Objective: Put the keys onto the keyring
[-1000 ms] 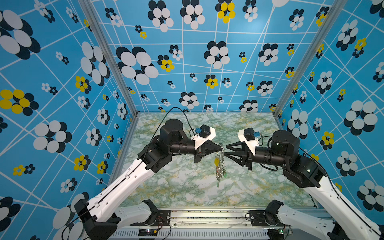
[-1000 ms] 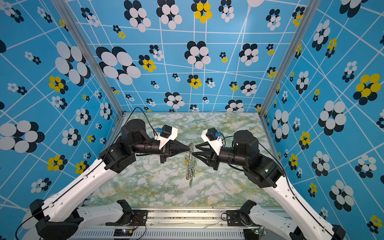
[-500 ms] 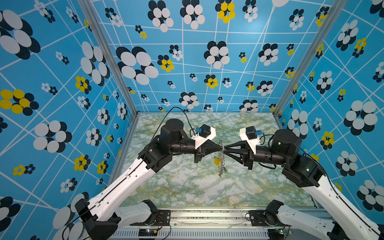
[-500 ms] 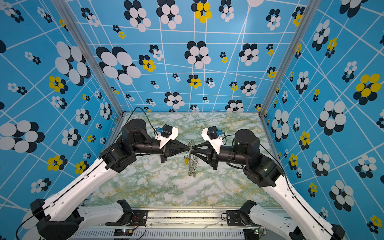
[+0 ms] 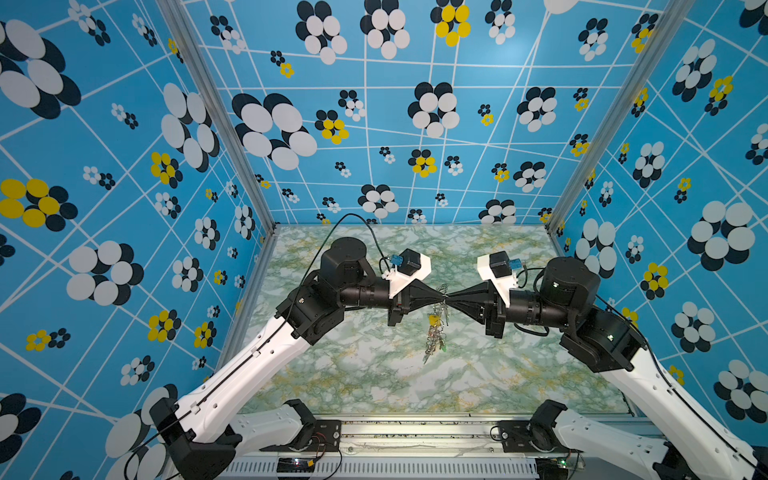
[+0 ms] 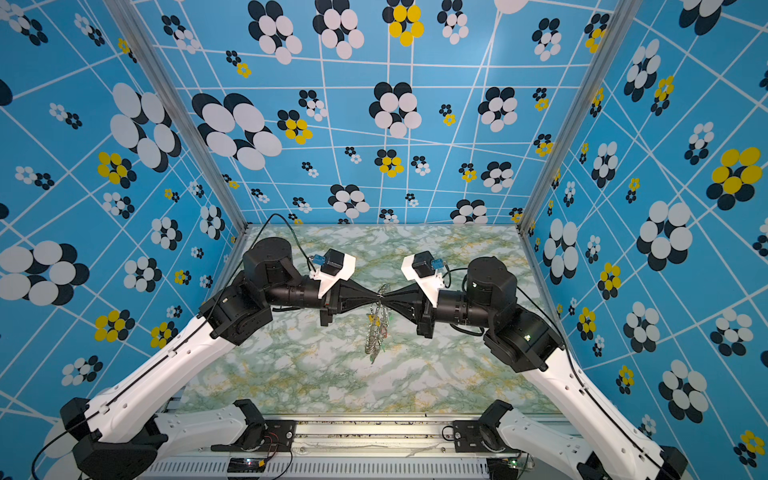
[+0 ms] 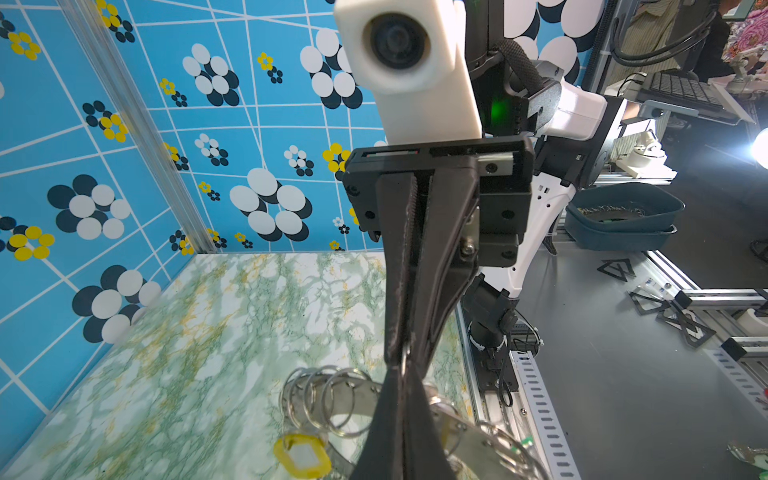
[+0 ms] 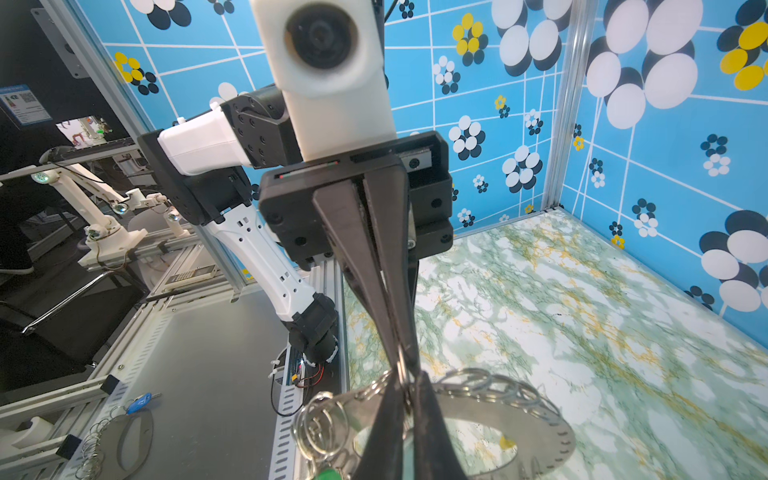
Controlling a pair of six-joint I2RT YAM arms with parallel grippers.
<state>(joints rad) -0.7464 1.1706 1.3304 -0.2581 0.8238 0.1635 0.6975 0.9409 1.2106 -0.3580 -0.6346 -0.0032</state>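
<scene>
Above the middle of the marble table (image 5: 374, 374), the keyring (image 8: 540, 434) hung on edge, pinched at its top from two sides. The left gripper (image 5: 441, 296) was clenched on its rim. The right gripper (image 5: 450, 296) was clenched tip to tip against it, on the rim or on one of the wire loops (image 7: 305, 395); I could not tell which. Whether the lowest key touched the table I could not tell either.

I judged the step to be a shared hold, before one gripper takes a loop to work on it. To do it well, one gripper should hold the flat plate firmly and not move, while the other acts alone. Both tips sat nearly at one spot, so any pull apart could bend a thin loop or make the plate slip. Slow moves would stop the hanging keys from swinging.

Counted: two grippers, one keyring above the table, and wire loops too crowded to count. Of the keys, one with a yellow tag (image 7: 301, 455) and one with a green tag (image 8: 328, 473) were sure; the bunch possibly held more. Off the table, on the grey bench beside it, lay a second ring (image 8: 129, 440) with one blue tag (image 8: 141, 401).
</scene>
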